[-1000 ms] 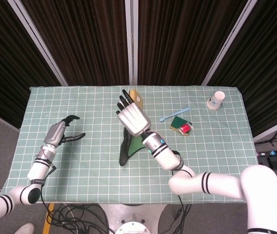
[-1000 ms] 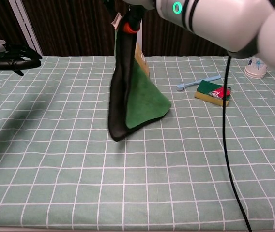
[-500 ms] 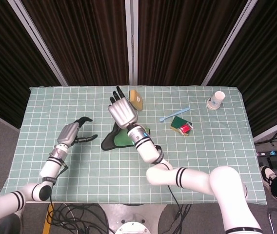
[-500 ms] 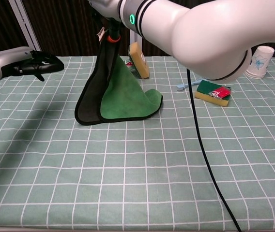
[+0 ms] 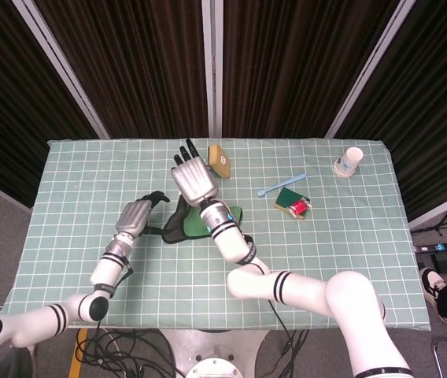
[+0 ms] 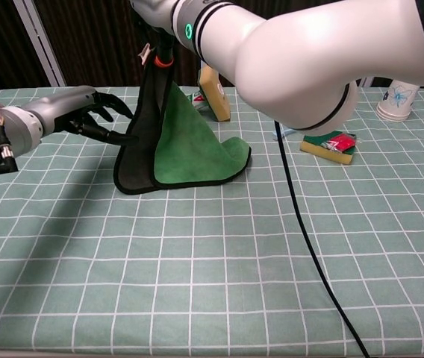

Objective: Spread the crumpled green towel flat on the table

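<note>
right hand pinches the green towel up so it hangs open, while left hand, fingers spread, reaches its dark edge to tug it flat on the tabletop

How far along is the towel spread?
Done: right hand has the towel lifted by one corner, its lower edge resting on the table.
In hand: left hand reaches the hanging side edge, fingers at it; grip unclear.
Left: pull it open and lay it flat.

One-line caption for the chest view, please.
Right hand holds the green towel up by one corner, its lower edge on the table, as the left hand reaches its dark edge.
</note>
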You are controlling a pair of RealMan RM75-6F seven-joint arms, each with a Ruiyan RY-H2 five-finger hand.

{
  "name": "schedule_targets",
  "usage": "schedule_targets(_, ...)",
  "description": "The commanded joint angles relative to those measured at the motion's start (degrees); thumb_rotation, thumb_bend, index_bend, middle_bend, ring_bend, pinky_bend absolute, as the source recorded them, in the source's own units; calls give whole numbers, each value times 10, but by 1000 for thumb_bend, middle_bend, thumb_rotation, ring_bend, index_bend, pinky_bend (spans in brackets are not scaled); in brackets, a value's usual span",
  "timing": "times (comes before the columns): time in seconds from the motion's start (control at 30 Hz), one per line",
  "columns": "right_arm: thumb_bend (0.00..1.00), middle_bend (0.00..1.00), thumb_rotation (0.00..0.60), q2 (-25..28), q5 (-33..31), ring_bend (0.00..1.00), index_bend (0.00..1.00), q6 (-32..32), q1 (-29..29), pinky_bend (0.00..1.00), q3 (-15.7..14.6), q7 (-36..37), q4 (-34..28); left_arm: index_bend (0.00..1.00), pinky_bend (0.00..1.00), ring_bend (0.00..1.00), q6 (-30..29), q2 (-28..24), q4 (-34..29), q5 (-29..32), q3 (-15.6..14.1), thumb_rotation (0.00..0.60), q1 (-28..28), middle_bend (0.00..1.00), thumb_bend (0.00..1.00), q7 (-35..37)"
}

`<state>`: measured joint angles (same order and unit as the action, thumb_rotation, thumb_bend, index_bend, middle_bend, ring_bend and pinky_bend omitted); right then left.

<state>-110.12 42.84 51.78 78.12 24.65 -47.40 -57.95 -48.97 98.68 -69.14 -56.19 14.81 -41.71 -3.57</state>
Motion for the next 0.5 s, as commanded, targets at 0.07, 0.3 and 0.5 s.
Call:
schedule_targets(0.07, 589, 252, 575, 9, 3, 112, 775, 5, -6, 15, 1, 7, -11, 347, 291, 212, -4, 21, 21, 16, -4, 334, -4, 248, 31, -20)
schedule_targets(0.3, 589, 252, 578, 30, 9, 113, 775, 13, -21, 16, -4, 21, -44, 420, 291, 211, 2, 44, 49, 37, 0, 421, -4, 248, 60, -27)
schedule_targets(0.5, 589, 252, 575, 49, 13, 114, 775, 20, -32, 15, -12, 26, -73, 481, 291, 212, 5, 57, 65, 47, 2, 425, -3, 248, 102, -33)
